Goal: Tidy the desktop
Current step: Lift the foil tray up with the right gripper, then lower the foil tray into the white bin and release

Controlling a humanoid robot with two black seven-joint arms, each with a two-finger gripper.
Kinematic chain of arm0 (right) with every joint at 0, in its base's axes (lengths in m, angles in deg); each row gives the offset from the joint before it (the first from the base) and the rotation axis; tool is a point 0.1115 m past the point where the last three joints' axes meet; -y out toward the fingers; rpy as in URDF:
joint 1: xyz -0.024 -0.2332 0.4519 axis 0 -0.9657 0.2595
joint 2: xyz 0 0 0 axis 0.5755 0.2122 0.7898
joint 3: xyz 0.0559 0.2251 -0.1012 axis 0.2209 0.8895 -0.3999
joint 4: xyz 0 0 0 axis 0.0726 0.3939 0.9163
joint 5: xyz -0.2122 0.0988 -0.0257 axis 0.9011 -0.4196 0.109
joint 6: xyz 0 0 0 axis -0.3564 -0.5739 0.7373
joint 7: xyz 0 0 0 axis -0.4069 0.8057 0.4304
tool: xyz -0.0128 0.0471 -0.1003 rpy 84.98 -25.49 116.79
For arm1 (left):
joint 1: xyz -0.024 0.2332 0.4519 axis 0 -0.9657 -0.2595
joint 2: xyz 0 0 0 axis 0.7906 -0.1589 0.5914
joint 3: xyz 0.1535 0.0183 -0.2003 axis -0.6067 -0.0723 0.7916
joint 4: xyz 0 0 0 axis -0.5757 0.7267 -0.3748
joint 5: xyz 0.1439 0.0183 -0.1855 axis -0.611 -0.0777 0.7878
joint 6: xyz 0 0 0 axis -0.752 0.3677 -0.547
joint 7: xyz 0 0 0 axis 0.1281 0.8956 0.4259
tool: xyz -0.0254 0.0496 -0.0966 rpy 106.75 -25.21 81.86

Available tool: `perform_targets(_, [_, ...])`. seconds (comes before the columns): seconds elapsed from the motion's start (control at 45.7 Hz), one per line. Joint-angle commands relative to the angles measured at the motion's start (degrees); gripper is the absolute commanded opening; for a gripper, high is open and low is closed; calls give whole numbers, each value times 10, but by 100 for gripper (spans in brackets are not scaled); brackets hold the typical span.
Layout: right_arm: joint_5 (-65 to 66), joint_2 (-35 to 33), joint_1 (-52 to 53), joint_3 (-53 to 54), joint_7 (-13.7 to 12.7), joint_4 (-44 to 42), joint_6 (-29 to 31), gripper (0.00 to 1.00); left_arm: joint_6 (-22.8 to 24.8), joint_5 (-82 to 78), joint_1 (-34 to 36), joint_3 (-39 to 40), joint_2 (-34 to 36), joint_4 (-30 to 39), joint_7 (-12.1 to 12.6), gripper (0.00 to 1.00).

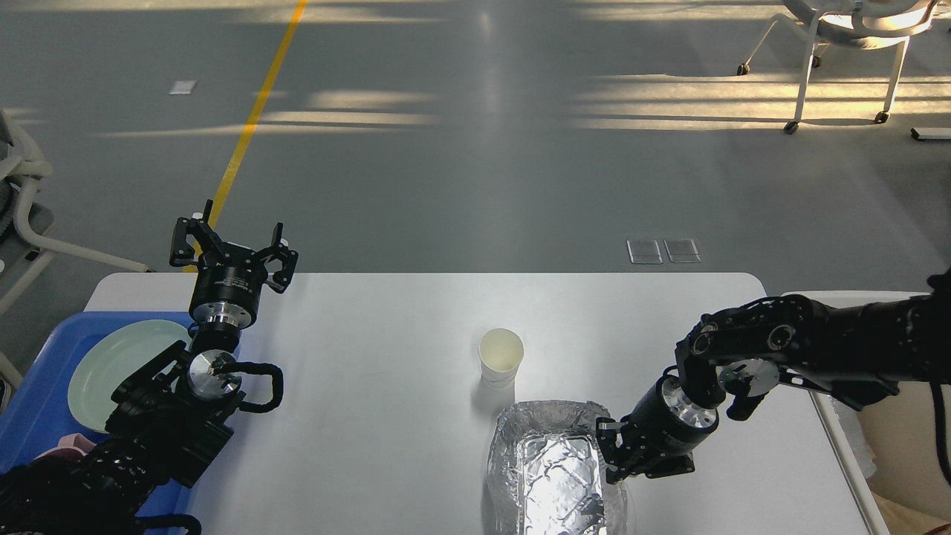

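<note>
Head view: looking down on the desktop [386, 416], a wide white top with rounded corners that fills the lower half of the picture, grey floor beyond it.
Left gripper [232, 249]: held level, pointing toward the far side, over the far left corner of the top, at about ten o'clock from the middle; its two fingers stand well apart with nothing between them.
Right gripper [614, 455]: low at about five o'clock, pointing toward the near edge, its jaws clamped on the right rim of the foil tray [553, 468].
Foil tray: crinkled silver, sitting at six o'clock on the white top and running off the bottom of the picture.
Paper cup [501, 357]: upright, open mouth up, just past the tray's far rim at twelve o'clock from it; a small gap shows between them.
Blue tray [33, 405]: at nine o'clock, overlapping the left edge of the top, partly behind the left arm.
Pale green plate [119, 360]: lying flat in the blue tray.
Off-white bin [899, 438]: at three o'clock, just beside the right edge, largely hidden by the right arm.
</note>
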Motion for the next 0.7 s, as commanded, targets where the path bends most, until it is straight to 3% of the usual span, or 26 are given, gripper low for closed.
perform_targets(0.0, [1,-68,83,-2,-1,70,47,0,0,0,0,1,0,0,0,100])
perform_targets(0.241, [0,-178,285,3,-1,105,207,0,0,0,0,0,0,0,0,100])
perform_targets(0.438, [0,-237,450,14,-3,101,207,0,0,0,0,0,0,0,0,100])
perform_targets(0.678, [2,-265,552,22,-3,101,207,0,0,0,0,0,0,0,0,100])
